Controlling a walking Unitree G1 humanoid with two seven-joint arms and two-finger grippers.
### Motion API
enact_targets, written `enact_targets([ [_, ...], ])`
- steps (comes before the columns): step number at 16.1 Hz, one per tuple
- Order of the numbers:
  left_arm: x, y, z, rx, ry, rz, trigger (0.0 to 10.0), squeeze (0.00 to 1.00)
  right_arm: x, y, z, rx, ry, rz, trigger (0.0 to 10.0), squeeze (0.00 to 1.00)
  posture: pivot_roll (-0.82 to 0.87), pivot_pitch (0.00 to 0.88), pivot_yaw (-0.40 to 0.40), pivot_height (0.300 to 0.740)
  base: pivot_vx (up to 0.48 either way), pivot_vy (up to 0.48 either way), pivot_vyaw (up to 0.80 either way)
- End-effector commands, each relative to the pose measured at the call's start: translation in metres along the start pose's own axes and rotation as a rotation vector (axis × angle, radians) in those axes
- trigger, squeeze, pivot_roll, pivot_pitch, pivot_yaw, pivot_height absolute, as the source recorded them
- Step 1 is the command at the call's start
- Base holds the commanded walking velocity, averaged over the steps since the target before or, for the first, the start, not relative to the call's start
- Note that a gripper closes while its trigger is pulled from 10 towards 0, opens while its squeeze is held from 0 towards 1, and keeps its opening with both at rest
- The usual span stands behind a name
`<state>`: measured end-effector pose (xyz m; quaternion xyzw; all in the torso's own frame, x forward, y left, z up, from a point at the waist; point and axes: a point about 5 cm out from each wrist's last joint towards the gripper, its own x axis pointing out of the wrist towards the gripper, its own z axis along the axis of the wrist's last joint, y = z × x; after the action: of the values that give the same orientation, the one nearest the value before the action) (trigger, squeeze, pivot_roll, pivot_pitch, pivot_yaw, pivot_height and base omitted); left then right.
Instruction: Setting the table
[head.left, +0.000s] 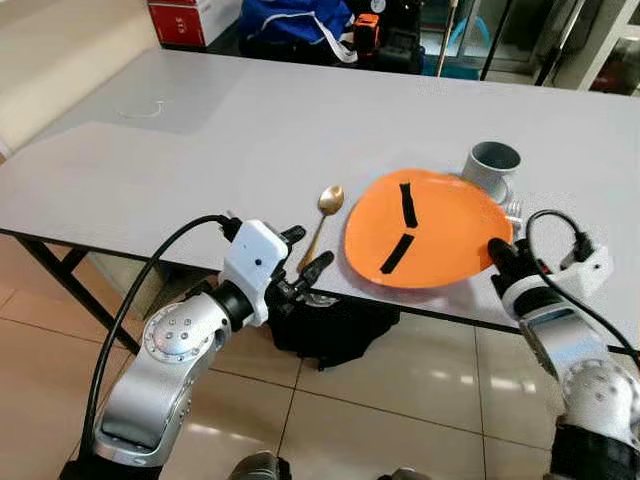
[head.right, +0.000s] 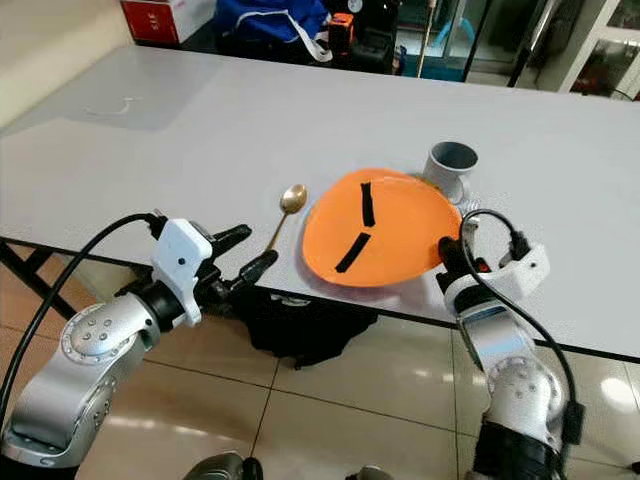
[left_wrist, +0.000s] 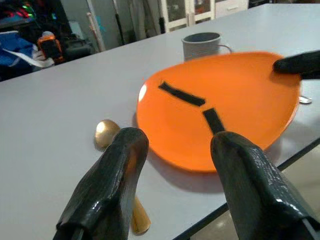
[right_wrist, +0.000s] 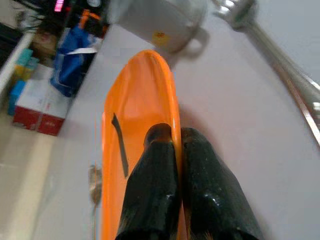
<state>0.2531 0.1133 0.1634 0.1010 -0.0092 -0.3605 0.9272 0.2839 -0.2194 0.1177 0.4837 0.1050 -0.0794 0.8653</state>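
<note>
Four table things lay near the front edge of the grey table (head.left: 200, 140): an orange plate (head.left: 425, 230), a gold spoon (head.left: 322, 222), a grey mug (head.left: 492, 165) and a silver fork (right_wrist: 280, 60); the plate sat just inside the front edge, toward the right end, two black strips on its face; the spoon lay just left of the plate, bowl away from the edge, handle pointing at it; the mug stood touching or nearly touching the plate's far right rim; the fork lay right of the plate, mostly hidden in the head views, so its exact lie was uncertain.

Right gripper (head.left: 503, 255) was clenched on the plate's near right rim; in the right wrist view one finger lay on top and one beneath, the rim pinched between; left gripper (head.left: 305, 262) hovered at the front edge just below the spoon handle, fingers spread and empty, plate and spoon handle end seen between them in the left wrist view.

Judgement: the step in hand looked like positioning the plate; to do it well, keep the pinch firm, slide low rather than lift, since a one-sided rim hold would tip the plate; draw it away from the mug to avoid knocking it; keep the left fingers off the spoon until the plate settles; a dark bag (head.left: 330, 330) sat on the floor under the edge.
</note>
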Motion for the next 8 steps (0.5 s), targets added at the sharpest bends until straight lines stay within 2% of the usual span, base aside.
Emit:
enact_targets([
  [1, 0.0, -0.006, 0.003, -0.009, -0.012, -0.037, 10.0, 0.0, 0.004, 0.003, 0.006, 0.008, -0.038, 0.015, 10.0, 0.0, 0.06, 0.075, 0.021, 0.74, 0.0, 0.0, 0.0],
  [8, -0.006, -0.021, -0.001, -0.056, 0.04, -0.168, 10.0, 0.0, 0.018, -0.006, -0.001, 0.078, -0.029, -0.044, 10.0, 0.0, 0.07, 0.076, 0.019, 0.74, 0.0, 0.0, 0.0],
])
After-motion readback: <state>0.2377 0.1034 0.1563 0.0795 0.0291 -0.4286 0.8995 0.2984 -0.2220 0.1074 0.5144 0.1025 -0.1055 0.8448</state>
